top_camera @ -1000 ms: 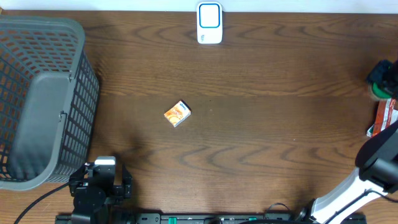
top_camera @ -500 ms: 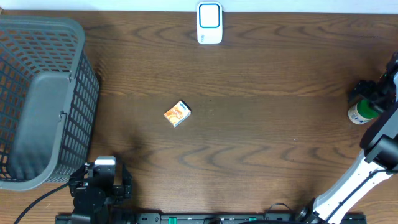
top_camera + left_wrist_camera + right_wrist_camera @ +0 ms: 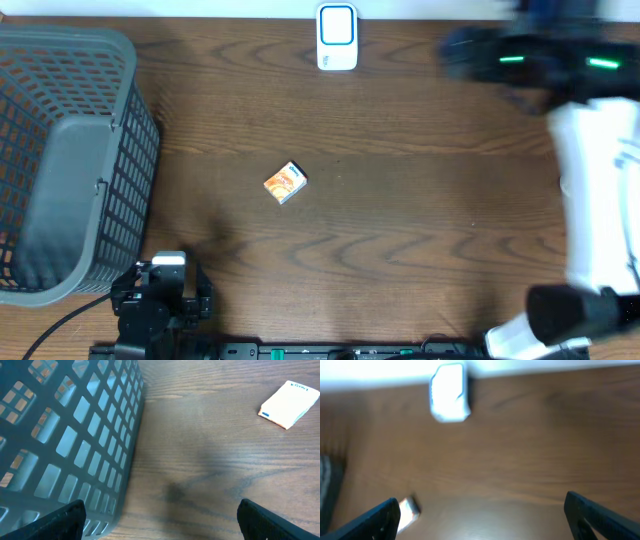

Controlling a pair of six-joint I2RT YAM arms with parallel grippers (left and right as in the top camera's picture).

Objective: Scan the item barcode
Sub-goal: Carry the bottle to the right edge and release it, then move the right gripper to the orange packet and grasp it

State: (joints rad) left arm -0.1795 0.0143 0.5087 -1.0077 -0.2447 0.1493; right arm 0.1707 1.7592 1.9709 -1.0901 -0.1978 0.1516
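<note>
box waits mid-table, both grippers empty

the small box (image 3: 285, 183) lies alone mid-table, well apart from the scanner (image 3: 337, 37) at the far edge. the right gripper (image 3: 485, 520) is spread wide and empty, likely readying a pickup. the left gripper (image 3: 160, 525) is equally wide and empty, near left beside the basket (image 3: 60, 150).

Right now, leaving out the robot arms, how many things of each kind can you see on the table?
grey basket: 1
small orange box: 1
white scanner: 1
Total: 3
</note>
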